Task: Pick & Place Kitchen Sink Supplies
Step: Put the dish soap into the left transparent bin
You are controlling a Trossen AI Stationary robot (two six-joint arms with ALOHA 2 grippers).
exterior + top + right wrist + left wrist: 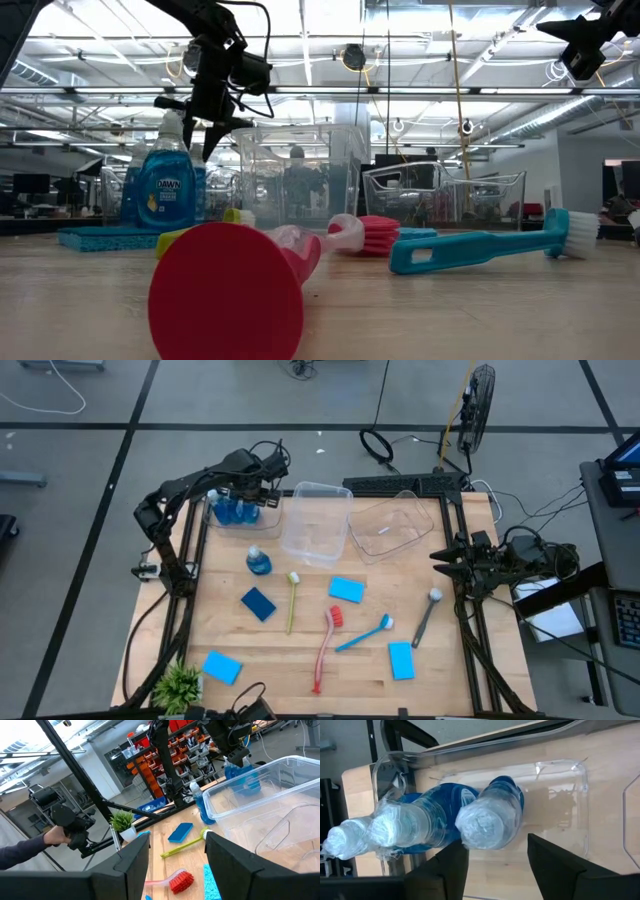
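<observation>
The left gripper (262, 497) hangs with its fingers apart above a small clear tub (232, 512) at the table's (300, 660) far left corner. Three dish-soap bottles (487, 817) of blue liquid stand upright in the tub, packed close together — nothing is gripped. A fourth soap bottle (258, 561) stands on the table just in front of that tub.

Four blue sponges lie flat across the wood: a dark one (258, 604), one mid-table (346, 590), one at the near left (221, 667) beside the small green plant (178, 685), and one at the near right (401, 660).

Four brushes lie between them — yellow-green (291, 603), red (325, 645), blue (364, 633) and grey (426, 618).

The right gripper (444, 558) waits at the table's right edge, fingers spread, holding nothing.
</observation>
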